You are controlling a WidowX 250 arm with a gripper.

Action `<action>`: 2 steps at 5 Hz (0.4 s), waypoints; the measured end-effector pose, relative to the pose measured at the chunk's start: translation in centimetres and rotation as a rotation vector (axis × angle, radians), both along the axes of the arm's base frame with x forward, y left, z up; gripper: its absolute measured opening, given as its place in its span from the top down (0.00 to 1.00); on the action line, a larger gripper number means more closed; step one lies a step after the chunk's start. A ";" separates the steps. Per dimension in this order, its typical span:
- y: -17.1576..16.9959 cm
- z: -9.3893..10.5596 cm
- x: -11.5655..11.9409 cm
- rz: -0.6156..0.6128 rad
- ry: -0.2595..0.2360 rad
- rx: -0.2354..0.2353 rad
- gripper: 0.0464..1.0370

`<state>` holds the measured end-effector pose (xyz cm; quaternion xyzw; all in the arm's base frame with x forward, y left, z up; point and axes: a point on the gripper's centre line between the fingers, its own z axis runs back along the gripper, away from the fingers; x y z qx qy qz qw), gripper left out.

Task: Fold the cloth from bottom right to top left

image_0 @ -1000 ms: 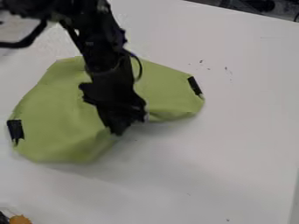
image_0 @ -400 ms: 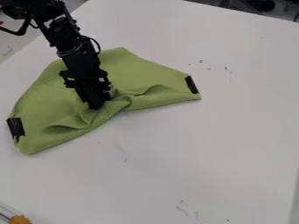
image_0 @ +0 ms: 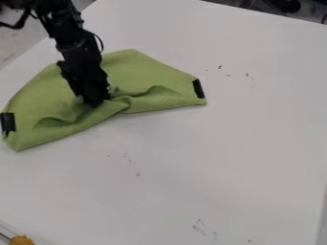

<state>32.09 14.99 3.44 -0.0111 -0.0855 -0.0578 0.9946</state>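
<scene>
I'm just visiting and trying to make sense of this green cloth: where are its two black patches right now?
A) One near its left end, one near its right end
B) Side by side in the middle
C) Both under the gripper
A: one black patch sits by the cloth's left end, the other by its right.

Cloth (image_0: 144, 72): green, one black patch (image_0: 7, 123) at its left end, another black patch (image_0: 199, 89) at its right. It lies near the upper-left edge of the worktop (image_0: 211, 158). Condition: broadly spread across the upper part, lower middle gathered into raised, uneven creases.
</scene>
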 end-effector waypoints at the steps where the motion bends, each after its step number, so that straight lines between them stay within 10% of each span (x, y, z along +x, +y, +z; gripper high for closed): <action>1: 0.6 2.2 1.3 -0.031 -0.008 0.060 0.17; 2: 1.0 3.4 1.9 -0.040 -0.001 0.083 0.02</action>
